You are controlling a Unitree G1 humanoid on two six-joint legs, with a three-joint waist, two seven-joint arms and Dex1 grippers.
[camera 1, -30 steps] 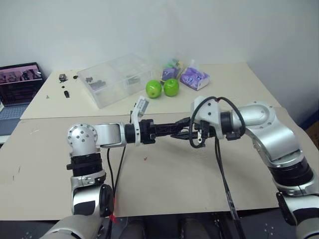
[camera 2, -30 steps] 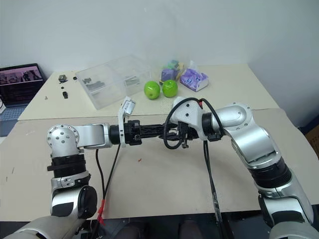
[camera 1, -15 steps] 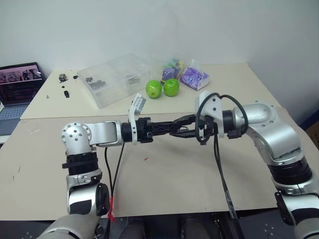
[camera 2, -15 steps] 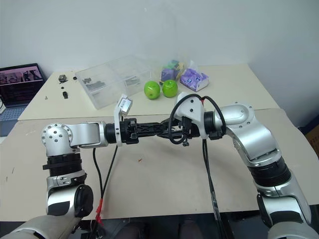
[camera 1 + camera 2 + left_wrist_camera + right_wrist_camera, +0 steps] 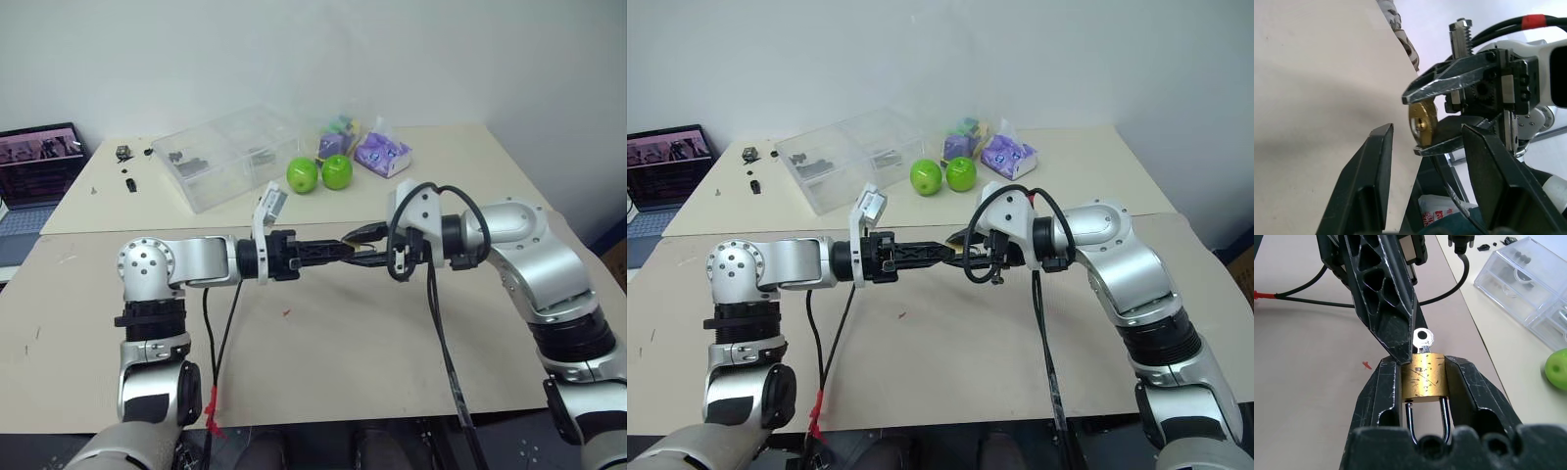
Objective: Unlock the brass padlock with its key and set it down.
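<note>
1. The bench (image 5: 323,362) is a wide beige surface; a second beige bench (image 5: 460,157) stands just beyond it, against the far wall.
2. A laptop (image 5: 34,162) sits at the far left, its screen lit.
3. A clear plastic drawer box (image 5: 230,157) stands on the far bench, left of centre, with small dark parts inside.
4. The left gripper (image 5: 327,256) reaches in from the left, held above the near bench and pointing right. Its fingers (image 5: 1371,181) stand apart, with the lock's end seen in the gap between them. One finger tip lies against the lock body beside the key in the right wrist view; whether the fingers grip the key cannot be told.
5. The right gripper (image 5: 1422,382) comes in from the right to meet it, held above the middle of the near bench. Its fingers (image 5: 1386,391) are clamped on the two sides of the padlock.
6. Two green apples (image 5: 319,173) lie side by side on the far bench, right of the drawer box.
7. A purple packet (image 5: 382,152) lies just right of the apples.
8. The brass padlock (image 5: 1423,374) is up in the air between the two arms, its silvery shackle pointing back into the right gripper.
9. A silver key (image 5: 1423,339) sticks out of the padlock's far end, toward the left gripper.
10. A small red speck (image 5: 1367,365) lies on the near bench below the arms.
</note>
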